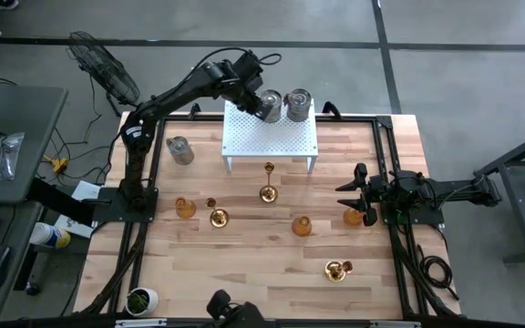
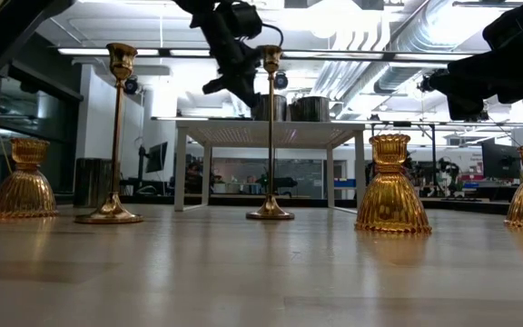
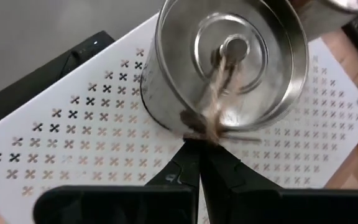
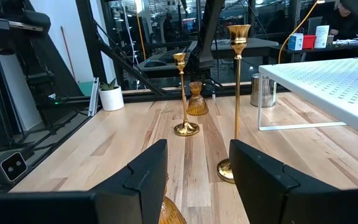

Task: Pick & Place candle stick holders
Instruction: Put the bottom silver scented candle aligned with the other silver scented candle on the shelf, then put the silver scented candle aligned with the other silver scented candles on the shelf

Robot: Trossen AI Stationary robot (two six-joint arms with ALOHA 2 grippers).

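Observation:
On the white perforated stand (image 1: 244, 144) at the table's far side stand two silver-grey holders side by side, a left one (image 1: 271, 105) and a right one (image 1: 297, 103). My left gripper (image 1: 261, 100) is shut, its tips at the left holder's rim (image 3: 197, 132). A third silver holder (image 1: 180, 150) stands on the table left of the stand. Gold stemmed holders (image 1: 268, 182) (image 1: 219, 217) (image 1: 337, 270) and amber cups (image 1: 185, 208) (image 1: 302, 225) (image 1: 354, 216) stand about the table. My right gripper (image 4: 197, 180) waits open and level at the right edge, holding nothing. My left gripper comes slanting down from above, and its shut fingertips (image 3: 194, 155) meet the outer side of the left silver holder's rim (image 3: 197, 132), on the side nearest the arm. The two fingers lie side by side and do not straddle the wall. The holder stands on the stand's top.
A small white pot with a green plant (image 1: 141, 298) stands at the near left corner. A black frame (image 1: 386, 155) runs along the table's sides. In the low view the tall gold stems (image 2: 116, 136) (image 2: 271, 136) stand in front of the stand's legs.

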